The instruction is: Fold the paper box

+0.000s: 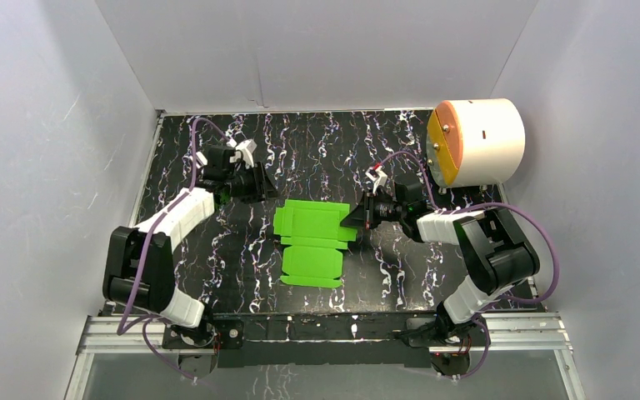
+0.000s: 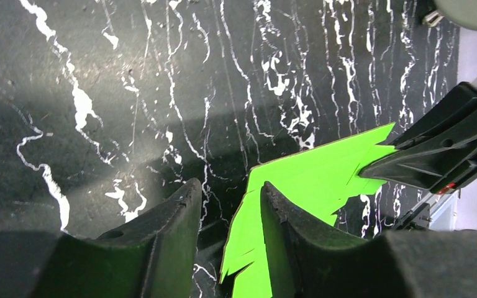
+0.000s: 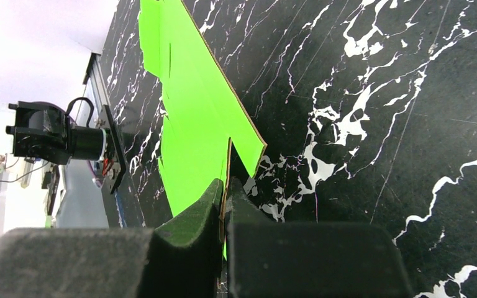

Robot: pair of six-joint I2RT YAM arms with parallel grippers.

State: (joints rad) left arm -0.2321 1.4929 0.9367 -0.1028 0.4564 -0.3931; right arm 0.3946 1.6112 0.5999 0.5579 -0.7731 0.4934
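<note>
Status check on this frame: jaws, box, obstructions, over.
Left gripper jaws open, beside paper box, not gripping. Right gripper jaws pinching its right edge. Box unfolded. White cylinder stands clear.

The paper box (image 1: 308, 242) is a bright green die-cut sheet with notched tabs, unfolded, mid-frame with its right side raised off the table (image 1: 317, 142); the right end effector (image 1: 355, 218) pinches its right-hand tab.

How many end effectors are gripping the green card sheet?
1. The right end effector is shut on the right edge of the bright green die-cut card sheet; the left end effector stands open at its left edge.
</note>
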